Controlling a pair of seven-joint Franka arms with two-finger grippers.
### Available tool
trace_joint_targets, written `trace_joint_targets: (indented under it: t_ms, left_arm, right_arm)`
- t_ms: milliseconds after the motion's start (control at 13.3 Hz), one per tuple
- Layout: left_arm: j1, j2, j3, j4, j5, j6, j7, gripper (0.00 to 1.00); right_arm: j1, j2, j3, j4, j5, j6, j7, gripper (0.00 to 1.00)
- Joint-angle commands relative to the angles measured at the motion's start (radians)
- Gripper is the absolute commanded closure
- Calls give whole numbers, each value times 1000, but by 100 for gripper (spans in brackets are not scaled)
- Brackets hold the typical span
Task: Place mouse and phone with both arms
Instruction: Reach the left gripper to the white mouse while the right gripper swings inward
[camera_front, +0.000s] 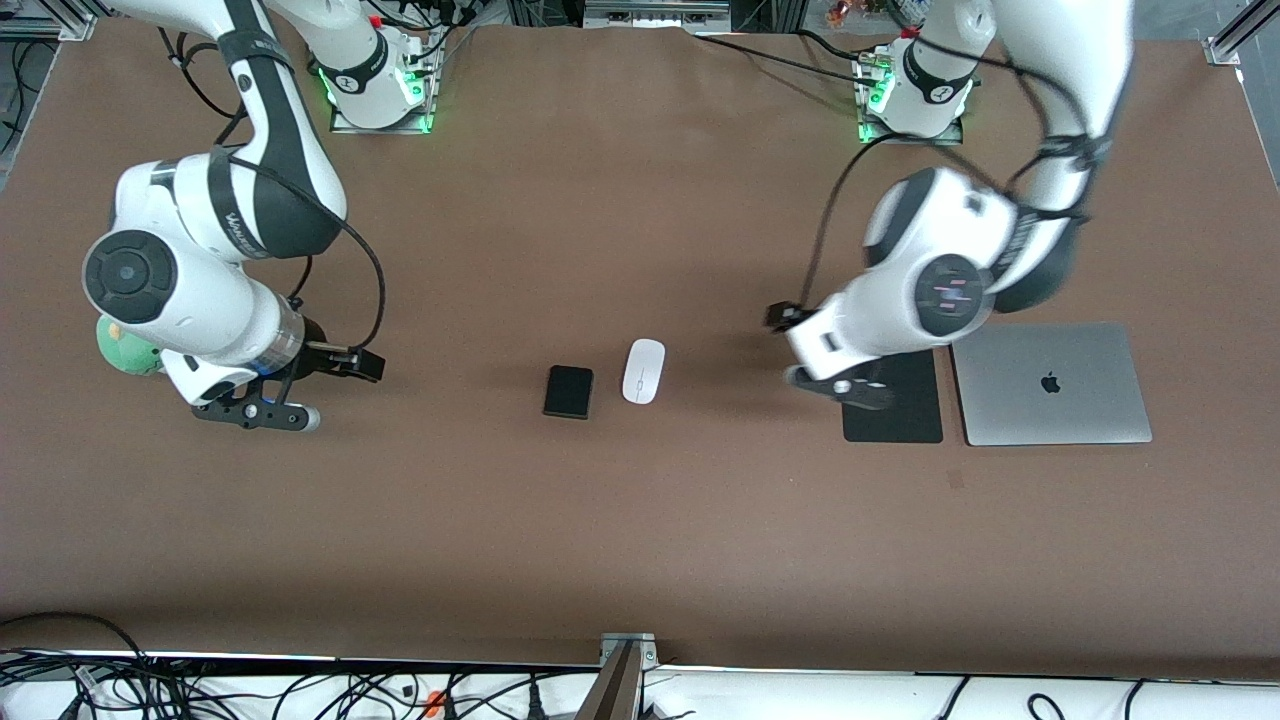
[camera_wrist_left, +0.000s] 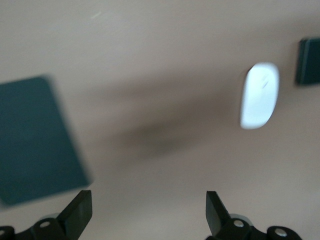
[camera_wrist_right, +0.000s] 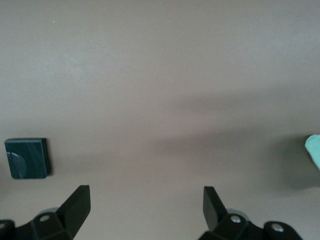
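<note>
The white oval mouse (camera_front: 643, 371) lies on the brown table near the middle, with the small black phone (camera_front: 569, 391) beside it toward the right arm's end. My left gripper (camera_front: 838, 386) hangs open and empty over the edge of the large black pad (camera_front: 900, 400), apart from the mouse. The left wrist view shows the mouse (camera_wrist_left: 259, 95), the phone (camera_wrist_left: 308, 61) and the pad (camera_wrist_left: 35, 140) ahead of the open left gripper (camera_wrist_left: 149, 210). My right gripper (camera_front: 257, 412) is open and empty over bare table toward the right arm's end. The right wrist view shows the phone (camera_wrist_right: 27, 158) off to one side of the open right gripper (camera_wrist_right: 146, 207).
A closed silver laptop (camera_front: 1050, 383) lies beside the black pad at the left arm's end. A green plush toy (camera_front: 125, 346) sits partly hidden under the right arm, and its edge shows in the right wrist view (camera_wrist_right: 314, 150). Cables run along the table's near edge.
</note>
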Motion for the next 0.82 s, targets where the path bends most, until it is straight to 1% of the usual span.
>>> trace_joint_targets:
  t_ms: [0, 150, 225, 375, 525, 600, 750]
  left_arm:
    - [-108, 89, 12, 21, -3, 213, -128, 0]
    - [-186, 168, 18, 19, 2, 397, -211, 0]
    - [-228, 204, 22, 19, 44, 475, -249, 0]
    - [-272, 274, 28, 21, 208, 595, -368, 0]
    - [-283, 312, 28, 25, 336, 637, -487, 0]
    - [-303, 320, 28, 27, 362, 643, -524, 0]
    - [-309, 334, 30, 28, 368, 645, -533, 0]
  right_arm:
    - [28, -13, -5, -25, 10, 33, 57, 0]
    - [28, -11, -5, -25, 10, 35, 57, 0]
    - [28, -10, -5, -25, 10, 37, 59, 0]
    - [28, -8, -5, -25, 10, 40, 59, 0]
    - [28, -7, -5, -25, 10, 40, 59, 0]
    - [28, -5, -5, -25, 10, 40, 59, 0]
    - [28, -5, -5, -25, 10, 41, 59, 0]
